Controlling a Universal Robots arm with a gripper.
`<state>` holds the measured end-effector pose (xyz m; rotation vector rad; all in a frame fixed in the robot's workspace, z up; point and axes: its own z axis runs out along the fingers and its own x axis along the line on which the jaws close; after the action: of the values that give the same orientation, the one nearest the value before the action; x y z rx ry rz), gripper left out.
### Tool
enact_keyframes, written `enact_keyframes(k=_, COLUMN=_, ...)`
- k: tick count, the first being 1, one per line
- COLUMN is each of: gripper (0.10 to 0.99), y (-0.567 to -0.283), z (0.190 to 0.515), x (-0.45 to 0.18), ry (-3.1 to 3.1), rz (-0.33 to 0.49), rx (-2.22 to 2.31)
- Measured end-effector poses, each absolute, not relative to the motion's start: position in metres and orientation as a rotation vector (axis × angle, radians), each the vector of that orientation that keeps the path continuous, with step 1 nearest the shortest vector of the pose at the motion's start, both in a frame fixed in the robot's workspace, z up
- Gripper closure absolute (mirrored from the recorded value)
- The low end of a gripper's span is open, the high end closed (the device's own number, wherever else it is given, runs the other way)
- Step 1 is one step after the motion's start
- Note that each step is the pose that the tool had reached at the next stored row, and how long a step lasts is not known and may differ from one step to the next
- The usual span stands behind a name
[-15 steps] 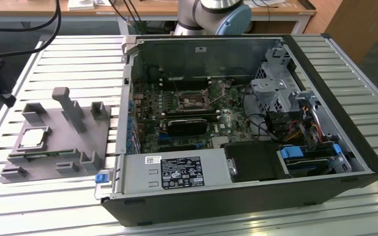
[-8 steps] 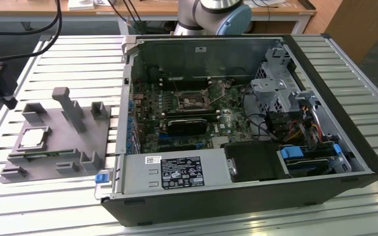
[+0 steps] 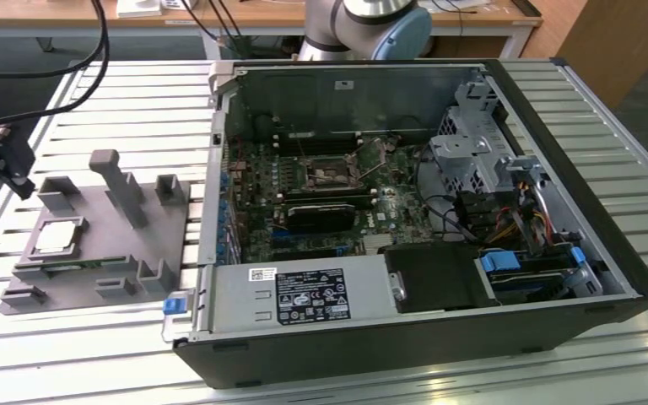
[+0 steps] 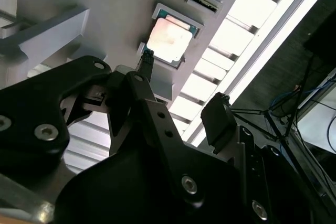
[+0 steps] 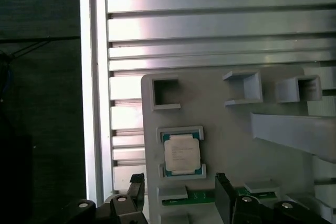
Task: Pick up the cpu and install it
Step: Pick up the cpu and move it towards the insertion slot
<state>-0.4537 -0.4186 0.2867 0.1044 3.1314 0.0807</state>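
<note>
The cpu is a small silvery square chip lying flat in a pocket of the grey fixture, at the exterior view's left beside the open computer case. Both wrist views show the cpu from above. My gripper hangs above the table's edge, just off the fixture and a short way from the chip. The gripper is open, its two black fingers spread wide with nothing between them. Inside the case, the motherboard's socket lies exposed.
The fixture carries several upright posts and a green strip in a slot near the chip. The slatted metal table ends close to the gripper. Cables hang at the back left. A power supply fills the case's front.
</note>
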Motion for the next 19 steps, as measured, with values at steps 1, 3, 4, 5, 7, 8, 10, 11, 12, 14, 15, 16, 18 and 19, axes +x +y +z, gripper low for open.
enact_keyframes(k=1, gripper=0.443, y=-0.419, z=0.285, x=-0.453, ry=3.132, rz=0.081, rx=0.097)
enact_keyframes(k=3, gripper=0.443, y=-0.419, z=0.281, x=-0.452, ry=3.132, rz=0.081, rx=0.093)
enact_keyframes(k=4, gripper=0.443, y=-0.419, z=0.280, x=-0.451, ry=3.132, rz=0.080, rx=0.093)
enact_keyframes(k=5, gripper=0.443, y=-0.419, z=0.278, x=-0.450, ry=3.132, rz=0.080, rx=0.093)
enact_keyframes(k=7, gripper=0.443, y=-0.419, z=0.275, x=-0.448, ry=3.132, rz=0.080, rx=0.093)
enact_keyframes(k=8, gripper=0.443, y=-0.419, z=0.274, x=-0.448, ry=3.132, rz=0.080, rx=0.092)
enact_keyframes(k=10, gripper=0.443, y=-0.419, z=0.272, x=-0.447, ry=3.132, rz=0.080, rx=0.088)
enact_keyframes(k=11, gripper=0.443, y=-0.419, z=0.271, x=-0.447, ry=3.132, rz=0.080, rx=0.085)
enact_keyframes(k=12, gripper=0.431, y=-0.419, z=0.269, x=-0.447, ry=3.133, rz=0.080, rx=0.079)
enact_keyframes(k=14, gripper=0.376, y=-0.420, z=0.266, x=-0.447, ry=3.133, rz=0.080, rx=0.066)
enact_keyframes(k=15, gripper=0.310, y=-0.420, z=0.264, x=-0.447, ry=3.133, rz=0.080, rx=0.061)
enact_keyframes(k=16, gripper=0.310, y=-0.420, z=0.262, x=-0.447, ry=3.133, rz=0.080, rx=0.058)
enact_keyframes(k=18, gripper=0.310, y=-0.420, z=0.258, x=-0.447, ry=3.134, rz=0.080, rx=0.054)
enact_keyframes(k=19, gripper=0.310, y=-0.420, z=0.257, x=-0.447, ry=3.134, rz=0.080, rx=0.053)
